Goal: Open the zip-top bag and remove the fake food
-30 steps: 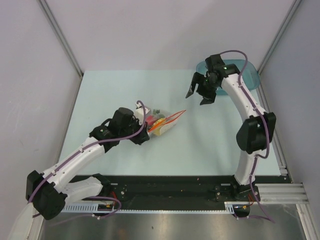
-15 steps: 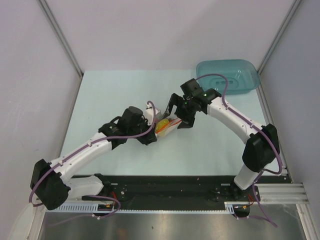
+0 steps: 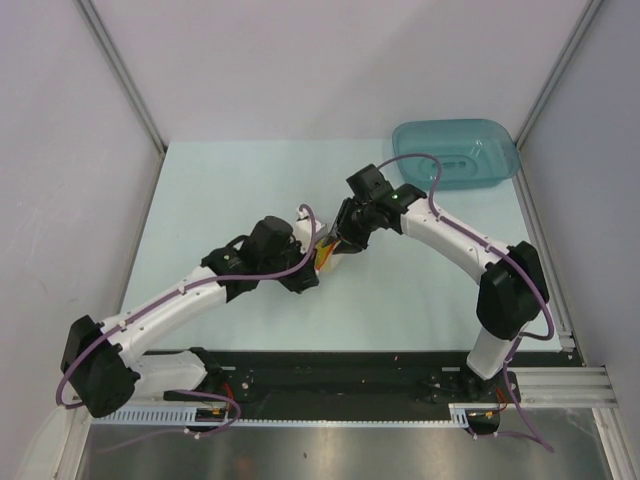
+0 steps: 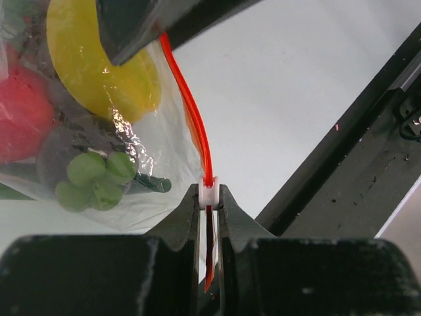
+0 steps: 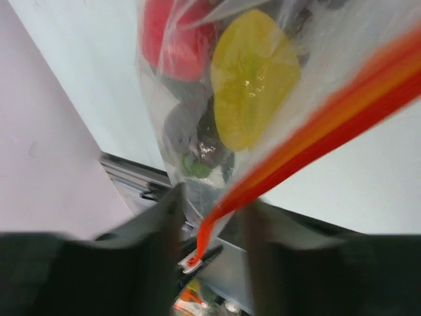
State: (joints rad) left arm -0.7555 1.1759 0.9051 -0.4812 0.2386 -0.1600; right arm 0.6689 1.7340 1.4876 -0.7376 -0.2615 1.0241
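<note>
- The bag [image 4: 168, 148] is held just off the table [image 4: 283, 99], mid-table between the two arms, its orange strip [image 4: 191, 118] running from one gripper to the other.
- The food [image 4: 99, 59] is all inside: yellow, red, green and dark pieces pressed against the plastic, none out.
- The strip reads as one closed line, so I judge the opening has not begun. The slider [image 4: 208, 194] sits near one end, so nearly the whole zip-run is left, then the emptying.
- The left gripper [image 4: 208, 204] is clamped on the slider, the strip's tail poking out between its fingers.
- The right gripper [image 5: 210, 220] straddles the strip toward its other end, slider in sight. Its jaws stand apart with background showing either side, so it is not yet pinching.
- The teal tray [image 3: 455, 155] sits well apart at the far right corner.
</note>
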